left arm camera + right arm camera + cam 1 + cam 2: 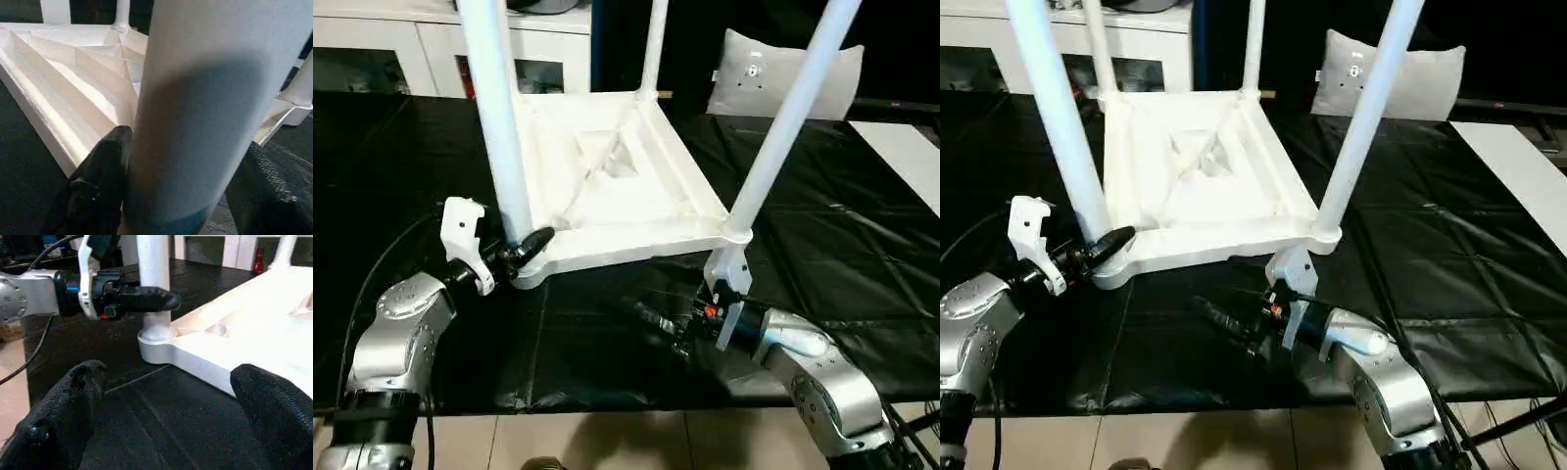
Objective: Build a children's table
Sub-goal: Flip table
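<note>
Children's table (617,186) lies upside down on the black-covered counter (862,255), legs standing up from its corner sockets. Left gripper (527,250) is at the near-left leg (499,117) just above its socket; its fingers (105,166) bracket the tube, one against it, the other with a sliver of gap. Right gripper (656,321) hovers low before the table's near edge, fingers (63,416) spread wide, holding nothing. Grey-white cushion (783,73) sits at the back.
</note>
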Controlling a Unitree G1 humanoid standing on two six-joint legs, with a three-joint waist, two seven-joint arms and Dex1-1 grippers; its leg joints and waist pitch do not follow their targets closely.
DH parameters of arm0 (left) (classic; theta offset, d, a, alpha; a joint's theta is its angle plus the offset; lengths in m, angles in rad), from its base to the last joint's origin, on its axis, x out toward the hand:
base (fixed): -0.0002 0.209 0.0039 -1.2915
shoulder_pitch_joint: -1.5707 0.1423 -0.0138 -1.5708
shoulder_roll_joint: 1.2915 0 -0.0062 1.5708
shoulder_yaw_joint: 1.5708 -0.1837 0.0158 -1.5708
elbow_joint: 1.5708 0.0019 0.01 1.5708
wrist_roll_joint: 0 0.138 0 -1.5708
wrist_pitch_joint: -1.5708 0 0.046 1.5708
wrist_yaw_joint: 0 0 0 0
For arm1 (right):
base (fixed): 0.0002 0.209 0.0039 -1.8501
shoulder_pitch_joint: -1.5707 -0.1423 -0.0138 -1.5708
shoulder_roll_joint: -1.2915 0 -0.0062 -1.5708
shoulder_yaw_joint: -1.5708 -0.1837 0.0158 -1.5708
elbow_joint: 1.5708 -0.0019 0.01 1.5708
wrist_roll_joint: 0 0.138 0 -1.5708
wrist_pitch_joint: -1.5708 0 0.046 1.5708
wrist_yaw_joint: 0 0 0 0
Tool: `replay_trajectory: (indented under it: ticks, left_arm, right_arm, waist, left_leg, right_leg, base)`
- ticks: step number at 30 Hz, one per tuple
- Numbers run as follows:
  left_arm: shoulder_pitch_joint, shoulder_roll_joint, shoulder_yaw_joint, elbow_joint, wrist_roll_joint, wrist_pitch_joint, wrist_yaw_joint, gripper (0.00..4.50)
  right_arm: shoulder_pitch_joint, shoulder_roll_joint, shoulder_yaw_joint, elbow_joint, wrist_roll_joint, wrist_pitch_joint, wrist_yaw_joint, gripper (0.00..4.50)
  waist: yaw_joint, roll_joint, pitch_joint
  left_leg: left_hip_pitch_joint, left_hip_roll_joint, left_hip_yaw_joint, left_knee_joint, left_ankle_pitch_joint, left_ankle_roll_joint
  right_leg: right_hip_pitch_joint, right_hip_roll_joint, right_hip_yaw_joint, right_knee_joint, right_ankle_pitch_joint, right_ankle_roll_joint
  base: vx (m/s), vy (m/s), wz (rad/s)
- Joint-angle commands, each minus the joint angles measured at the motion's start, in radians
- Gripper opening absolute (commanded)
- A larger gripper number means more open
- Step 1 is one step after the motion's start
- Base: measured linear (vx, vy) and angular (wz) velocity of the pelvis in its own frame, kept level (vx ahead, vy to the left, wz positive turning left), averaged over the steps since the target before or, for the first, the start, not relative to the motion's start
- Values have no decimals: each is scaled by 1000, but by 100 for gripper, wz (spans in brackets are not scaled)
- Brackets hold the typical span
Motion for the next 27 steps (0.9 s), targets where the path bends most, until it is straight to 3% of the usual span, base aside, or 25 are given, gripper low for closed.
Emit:
replay_trajectory:
  ticks: [1, 8, 20, 21, 22, 26, 27]
  left_arm:
    - [-8, 4, -3, 4, 7, -7, -6, 263]
    - [1, 1, -3, 11, 16, -12, -3, 222]
    - [6, -23, 8, 1, 34, 13, 61, 222]
    - [7, -27, 12, 1, 35, 14, 72, 222]
    - [10, -41, 23, -8, 30, 18, 95, 222]
    - [76, -122, 56, -124, -61, 62, 139, 214]
    - [119, -169, 65, -185, -125, 89, 148, 212]
  right_arm:
    - [2, -5, 5, -23, 6, -14, 10, 450]
    - [3, -6, 6, -21, 1, -19, 16, 450]
    - [4, 5, 8, -15, -10, -27, 2, 450]
    - [5, 6, 7, -15, -11, -28, -2, 450]
    - [5, 9, 5, -13, -18, -29, -14, 450]
    - [-9, 47, -32, 19, -43, -28, -113, 450]
    - [-20, 73, -58, 38, -43, -15, -166, 450]
  waist:
    - [-3, 21, -59]
    - [-3, 17, -60]
    - [-2, 20, -61]
    - [-1, 27, -59]
    - [-2, 23, -58]
    - [-4, 22, -53]
    - [-7, 18, -54]
  left_leg:
    - [-3, 67, -27, -77, -116, 12]
    - [-4, 66, -25, -75, -105, 15]
    - [-4, 67, -26, -75, -104, 14]
    - [-4, 66, -26, -75, -114, 12]
    - [-3, 68, -26, -77, -132, 8]
    - [-8, 69, -27, -80, -154, -3]
    - [-7, 67, -26, -80, -151, -2]
  right_leg:
    - [52, -108, 76, -66, -107, -153]
    - [52, -108, 76, -65, -112, -151]
    - [52, -108, 75, -63, -104, -155]
    - [51, -108, 75, -66, -117, -154]
    - [51, -109, 75, -70, -140, -152]
    - [51, -113, 76, -78, -220, -139]
    - [50, -110, 77, -80, -228, -130]
  base:
    - [0, 0, 0]
    - [0, 0, 0]
    - [0, 0, 0]
    - [0, 0, 0]
    - [0, 0, 0]
    - [0, 0, 0]
    - [0, 0, 0]
